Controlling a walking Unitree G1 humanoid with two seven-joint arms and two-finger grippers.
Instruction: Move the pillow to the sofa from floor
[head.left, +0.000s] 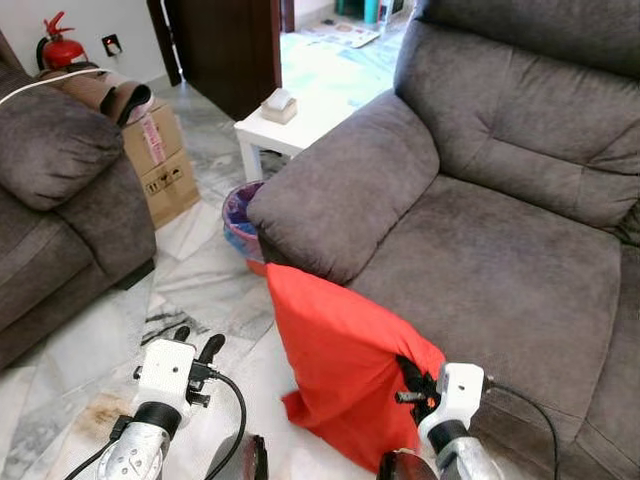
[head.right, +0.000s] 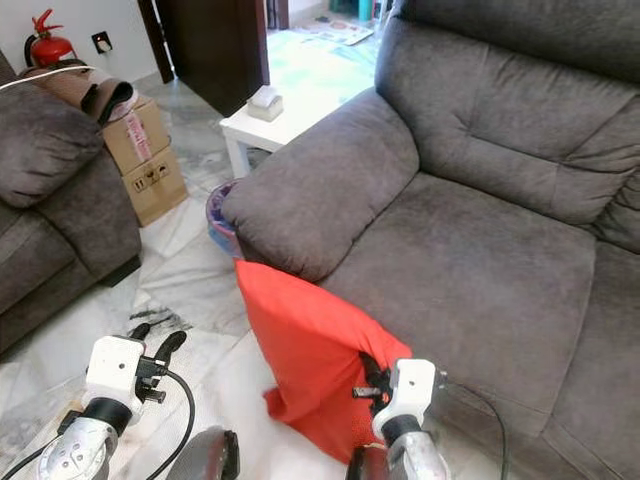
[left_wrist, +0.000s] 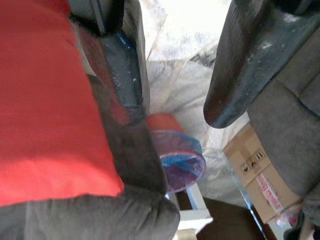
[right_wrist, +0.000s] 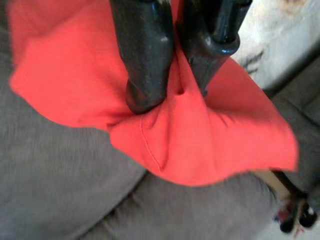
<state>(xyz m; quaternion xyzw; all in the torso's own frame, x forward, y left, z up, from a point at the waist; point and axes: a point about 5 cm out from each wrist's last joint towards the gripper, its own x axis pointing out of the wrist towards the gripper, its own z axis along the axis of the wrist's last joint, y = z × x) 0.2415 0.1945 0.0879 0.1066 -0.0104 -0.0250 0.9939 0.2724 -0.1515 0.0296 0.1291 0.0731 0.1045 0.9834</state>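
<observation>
A grey sofa (head.left: 500, 270) takes up the right of the room, its wide seat bare and its padded arm angled toward the marble floor (head.left: 200, 290). A second grey couch (head.left: 60, 190) stands across the gap on the left, with a cardboard box (head.left: 160, 160) beside it, a white side table (head.left: 290, 125) farther back and a small bin (head.left: 238, 222) tucked against the sofa's arm.

Propped against the sofa's front edge just below that arm is the red pillow (head.left: 340, 360), its upper corner raised to about seat height while its lower edge hangs close to the floor. The right gripper (right_wrist: 167, 97) is clamped on a fold of the pillow's cover at its near edge, the fabric bunched between the two black fingers. The left gripper (head.left: 195, 345) hovers over the floor just left of the pillow, its fingers spread apart and holding nothing.

By the look of it, the pick-up is done and the lift to the seat is in hand. The next move likely calls for raising the pillow clear of the seat's front edge and carrying it right, over the cushion, before letting go; held by one fold alone, the pillow could swing or snag on the edge.
</observation>
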